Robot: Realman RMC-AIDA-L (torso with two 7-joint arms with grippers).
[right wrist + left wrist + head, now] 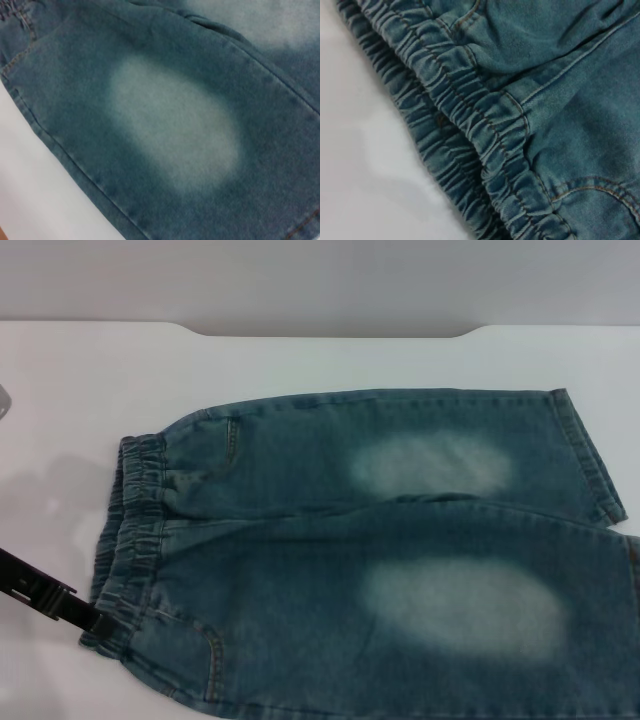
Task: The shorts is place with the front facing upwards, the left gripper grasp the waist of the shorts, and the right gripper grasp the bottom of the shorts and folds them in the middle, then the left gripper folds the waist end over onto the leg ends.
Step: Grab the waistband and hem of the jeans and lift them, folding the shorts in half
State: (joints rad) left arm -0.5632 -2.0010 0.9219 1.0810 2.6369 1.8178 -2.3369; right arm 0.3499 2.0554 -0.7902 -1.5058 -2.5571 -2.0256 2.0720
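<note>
The shorts (380, 550) lie flat on the white table (80, 380), soft and floppy, best held at the crinkly waist (135, 530), where the left gripper (95, 622) touches, though I cannot tell if it holds.

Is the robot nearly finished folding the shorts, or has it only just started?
Only just started. Done: the shorts lie flat on the white table, faded patches up. In hand: the left pincer is at the waist, near corner. Left: both folds; the leg ends lie spread out, unfolded. The right pincer isn't in view.
</note>
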